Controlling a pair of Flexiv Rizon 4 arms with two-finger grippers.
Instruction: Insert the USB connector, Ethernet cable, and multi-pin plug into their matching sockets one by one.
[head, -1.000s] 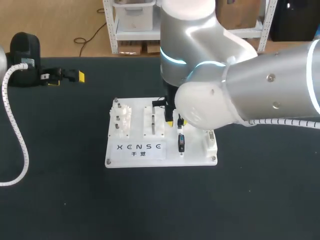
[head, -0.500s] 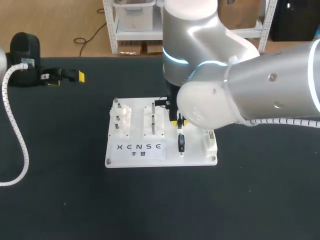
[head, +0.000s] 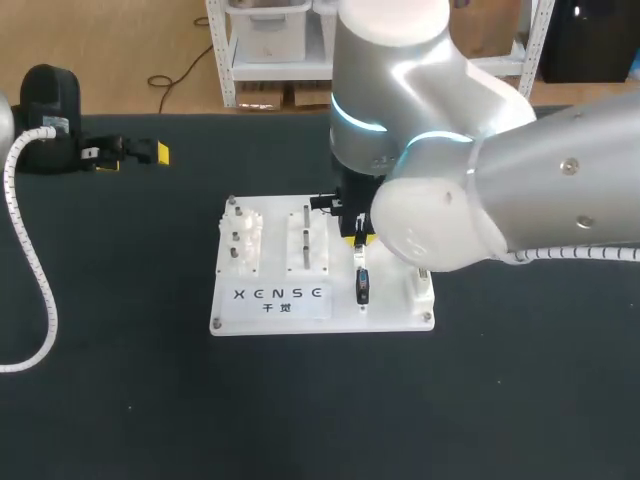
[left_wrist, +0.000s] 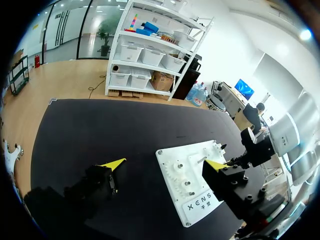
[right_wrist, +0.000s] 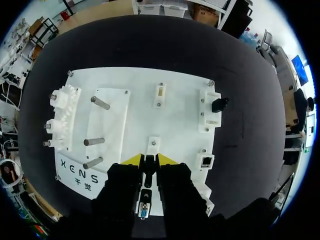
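Head view: right end effector (head: 356, 241) sits low over the white board (head: 280, 315), and left end effector (head: 140, 152) hangs well apart over the bench (head: 120, 400). Left wrist view: fingers (left_wrist: 114, 163) spread wide. Right wrist view: yellow tips (right_wrist: 131, 159) pinching a black plug (right_wrist: 149, 164) at the board, near the Ethernet socket (right_wrist: 206, 161)

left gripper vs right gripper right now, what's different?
Place: the left gripper hangs over the bare black table, away from the white board. The right gripper is over that board.
Load: the left gripper stands wide open and empty. The right gripper is right at the black connector, and its grip is unclear.
Shared: the same black-and-yellow build.
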